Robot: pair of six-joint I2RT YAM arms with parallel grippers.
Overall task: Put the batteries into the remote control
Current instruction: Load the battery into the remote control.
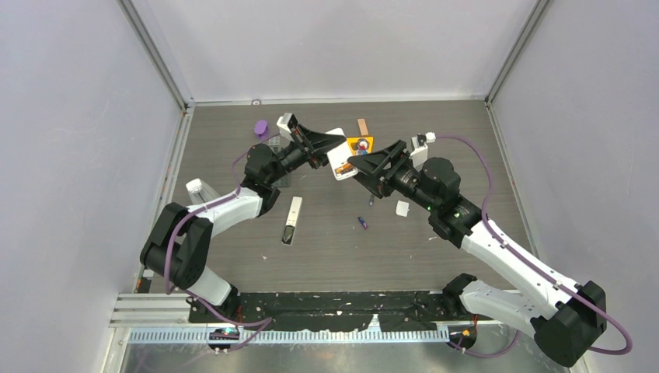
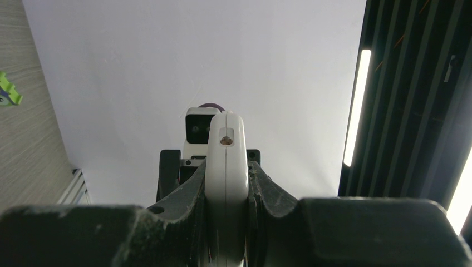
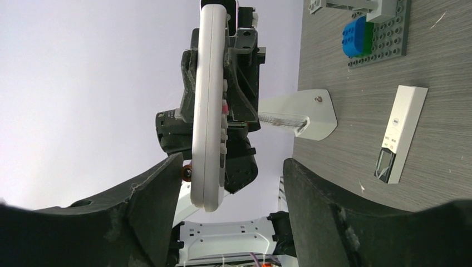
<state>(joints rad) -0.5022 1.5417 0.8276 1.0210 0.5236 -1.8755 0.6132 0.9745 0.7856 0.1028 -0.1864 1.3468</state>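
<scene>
In the right wrist view the right gripper [image 3: 232, 162] gapes wide around nothing, its dark fingers [image 3: 150, 194] cut off by the bottom edge. Just beyond them the white remote [image 3: 209, 105] stands edge-on, clamped in the left gripper [image 2: 227, 167]. An orange speck [image 3: 188, 172] at its back edge is too small to name. At the centre of the top view a blue-purple battery [image 1: 362, 223] lies on the table [image 1: 435, 132], apart from a second remote [image 1: 291, 220] whose label is unreadable. A grey brick plate [image 3: 384, 44] sits farther off, upper left.
</scene>
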